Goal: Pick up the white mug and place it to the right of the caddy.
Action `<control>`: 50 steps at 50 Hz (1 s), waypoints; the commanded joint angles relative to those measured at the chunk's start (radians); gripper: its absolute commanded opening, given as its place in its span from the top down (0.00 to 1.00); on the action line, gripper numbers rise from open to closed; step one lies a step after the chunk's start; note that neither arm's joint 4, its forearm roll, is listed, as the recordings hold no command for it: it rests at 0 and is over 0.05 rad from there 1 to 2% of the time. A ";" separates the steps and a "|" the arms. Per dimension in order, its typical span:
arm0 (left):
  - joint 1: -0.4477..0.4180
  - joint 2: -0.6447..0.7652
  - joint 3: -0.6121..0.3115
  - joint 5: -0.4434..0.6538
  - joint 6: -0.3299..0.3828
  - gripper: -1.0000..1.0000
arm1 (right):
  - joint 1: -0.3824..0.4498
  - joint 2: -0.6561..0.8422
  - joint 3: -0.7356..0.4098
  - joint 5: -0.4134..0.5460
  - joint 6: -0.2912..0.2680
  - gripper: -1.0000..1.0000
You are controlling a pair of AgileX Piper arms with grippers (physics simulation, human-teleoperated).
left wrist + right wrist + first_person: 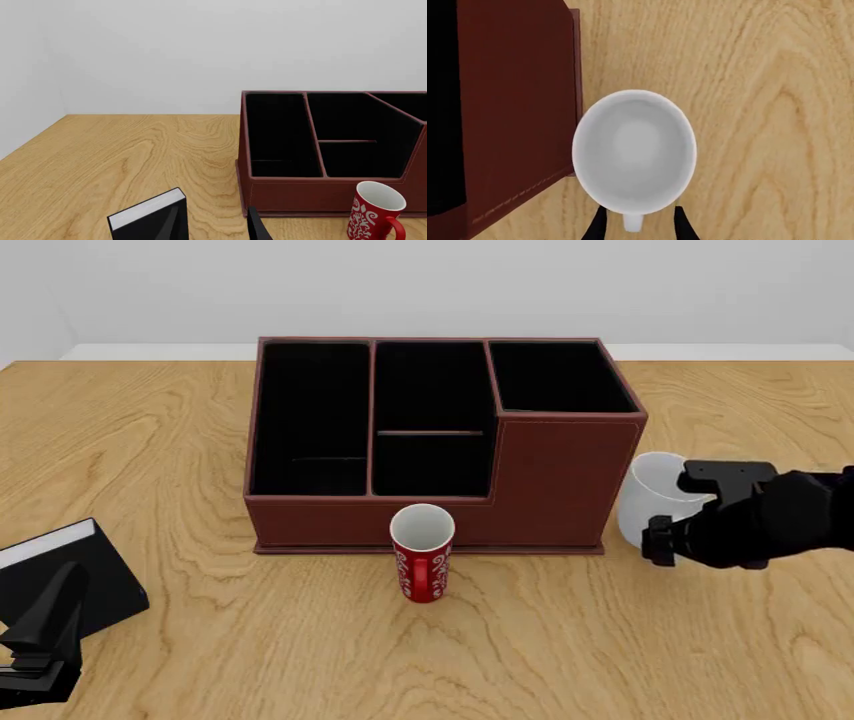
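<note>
The white mug [654, 495] stands upright just to the right of the caddy [534, 480], almost against its right wall. In the right wrist view I look down into the mug [634, 150], with the caddy's wall [514, 100] beside it. My right gripper [637, 227] is open, its two dark fingers on either side of the mug's handle with a gap on both sides. In the front view the right gripper [674, 512] sits at the mug's right side. My left gripper [47, 625] rests open at the near left, far from the mug.
A slim red mug [422, 565] with white swirls stands in front of the caddy's middle, also seen by the left wrist as the red mug [373, 210]. A black book-like box [67, 580] lies under my left gripper [215, 227]. Bare wood stretches right of the white mug.
</note>
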 commanded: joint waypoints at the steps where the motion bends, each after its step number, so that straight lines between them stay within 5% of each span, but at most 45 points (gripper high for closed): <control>1: 0.000 0.000 0.000 0.000 0.000 0.00 | 0.006 -0.015 0.016 -0.001 0.000 0.00; 50: 0.000 0.000 0.000 0.000 0.000 0.00 | 0.005 -0.215 0.115 0.030 -0.012 0.00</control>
